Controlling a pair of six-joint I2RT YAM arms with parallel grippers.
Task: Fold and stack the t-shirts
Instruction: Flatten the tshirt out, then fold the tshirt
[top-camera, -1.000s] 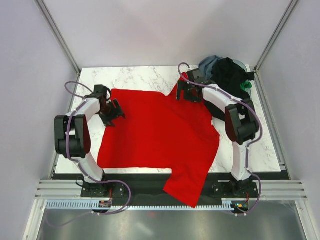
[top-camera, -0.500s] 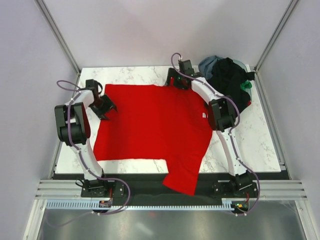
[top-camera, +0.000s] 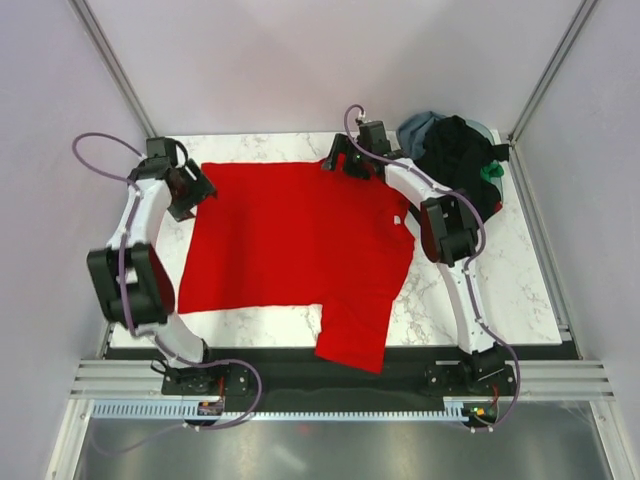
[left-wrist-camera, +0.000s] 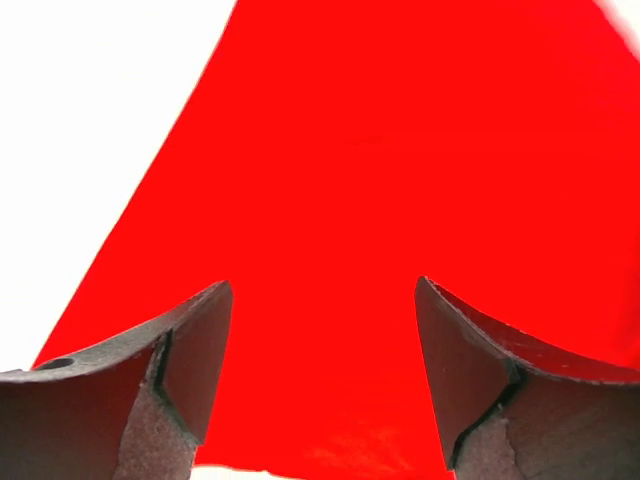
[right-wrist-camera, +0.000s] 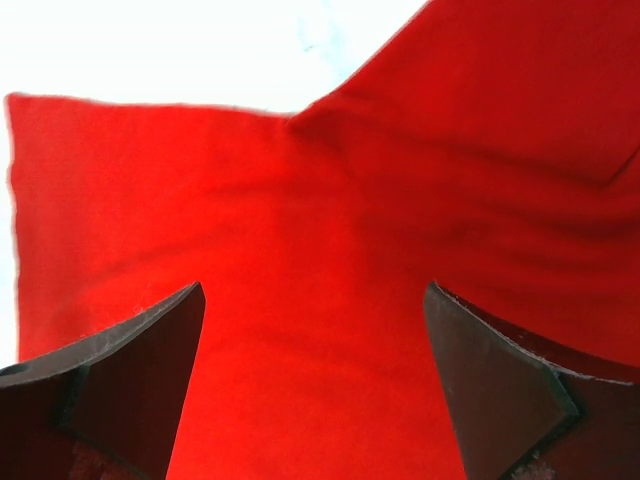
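The red t-shirt (top-camera: 290, 240) lies spread flat in the middle of the surface (top-camera: 505, 290). Its long way runs from left to right across the top view. The white neck label (top-camera: 397, 220) sits near the right side, so the neck end is on the right and the bottom hem is on the left. One sleeve hangs over the near edge at the bottom of the frame. The other sleeve points to the top middle.

Your left fingers (top-camera: 193, 190) are at the upper left corner of the shirt, right by the hem corner. They stand apart and hold nothing. The wrist view shows red cloth under the gap.

Your right fingers (top-camera: 340, 163) are at the far sleeve, top middle. They are spread wide too, with nothing in them, just over the cloth.

So each arm has its own far corner close by. I think your next move is to pinch both corners.

The other t-shirts (top-camera: 455, 150), black, grey-blue and green, sit in a heap at the upper right.
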